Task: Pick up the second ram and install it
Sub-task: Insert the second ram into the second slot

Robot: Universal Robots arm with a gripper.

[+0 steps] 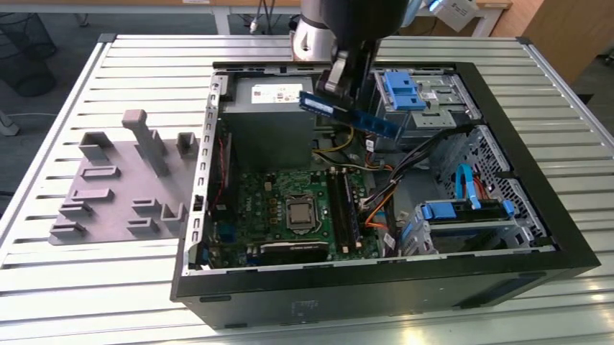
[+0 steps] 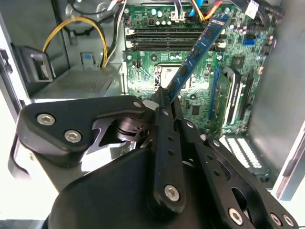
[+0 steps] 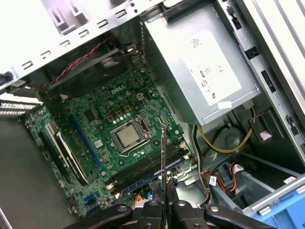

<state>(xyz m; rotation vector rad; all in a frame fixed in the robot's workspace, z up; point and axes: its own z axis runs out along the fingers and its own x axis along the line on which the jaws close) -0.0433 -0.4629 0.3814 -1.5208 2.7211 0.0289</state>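
Gripper [image 1: 332, 90] pinches ram [image 1: 369, 121] upper-centre of exterior view, long axis slanting lower-right, slots [image 1: 343, 205] well below, mid-frame.

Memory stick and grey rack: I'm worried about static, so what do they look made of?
The memory stick looks like blue circuit board, likely fibreglass laminate, with glossy black chips along it. The grey rack is matte, uniform grey, probably plastic, perhaps printed; the look leaves it open.

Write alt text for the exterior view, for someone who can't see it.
The hand holds the second ram, a slim blue-green stick, tilted in the air above the open computer case. The case lies on a slatted table.
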